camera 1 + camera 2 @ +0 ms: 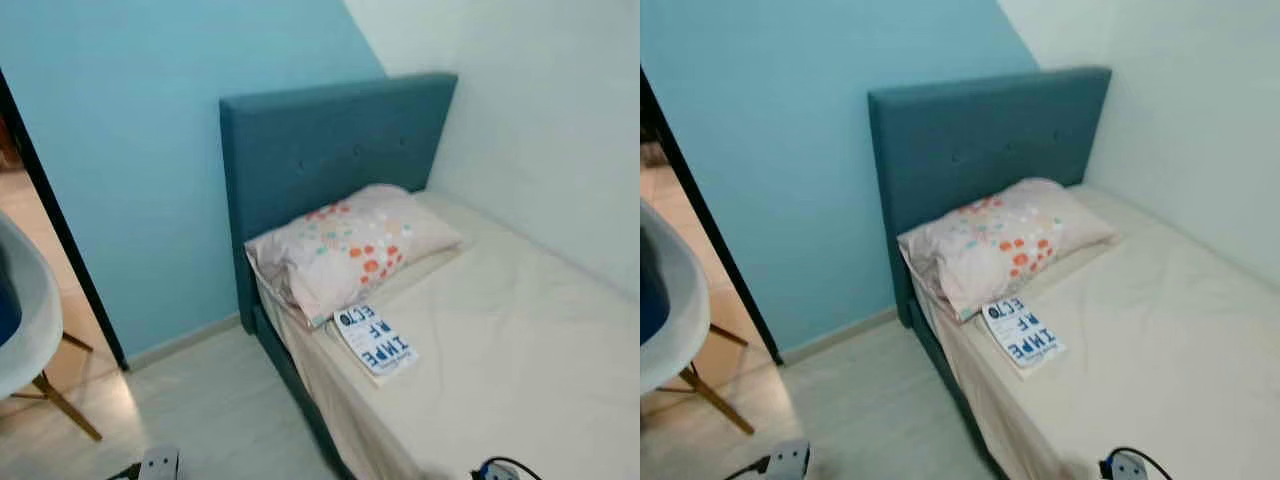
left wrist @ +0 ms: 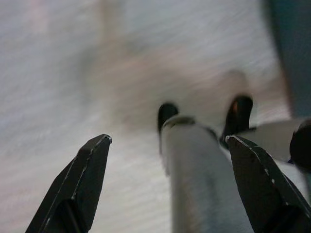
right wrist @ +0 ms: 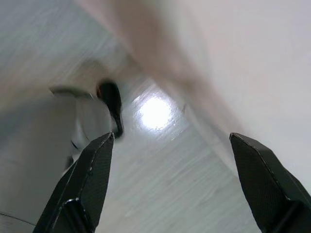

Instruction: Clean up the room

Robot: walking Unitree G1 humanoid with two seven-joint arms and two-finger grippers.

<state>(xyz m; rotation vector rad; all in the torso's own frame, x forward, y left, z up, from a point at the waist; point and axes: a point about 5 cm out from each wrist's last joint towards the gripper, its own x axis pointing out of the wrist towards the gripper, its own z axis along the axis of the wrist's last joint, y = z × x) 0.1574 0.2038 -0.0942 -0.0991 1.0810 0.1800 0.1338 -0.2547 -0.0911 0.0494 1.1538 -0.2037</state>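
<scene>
The left gripper [image 2: 167, 145] hangs low over the pale floor [image 2: 58, 73], its two black fingers spread wide with nothing between them; past them the robot's own silver leg and dark foot show, blurred. The right gripper [image 3: 170, 145] likewise hangs above the floor with its fingers wide apart and empty, a bright glare spot on the boards beyond it.

Ahead, a single bed [image 1: 520, 340] with a cream sheet stands in the right corner of the room, its teal padded headboard [image 1: 330, 140] against the far blue wall. A pale pillow [image 1: 350, 245] with orange and green dots lies at the head of the bed. Just near of the pillow, touching its front edge, a book [image 1: 374, 343] with a white and blue cover lies flat close to the left edge of the mattress. On the left, a white chair [image 1: 25, 320] with wooden legs stands by a dark doorway.
</scene>
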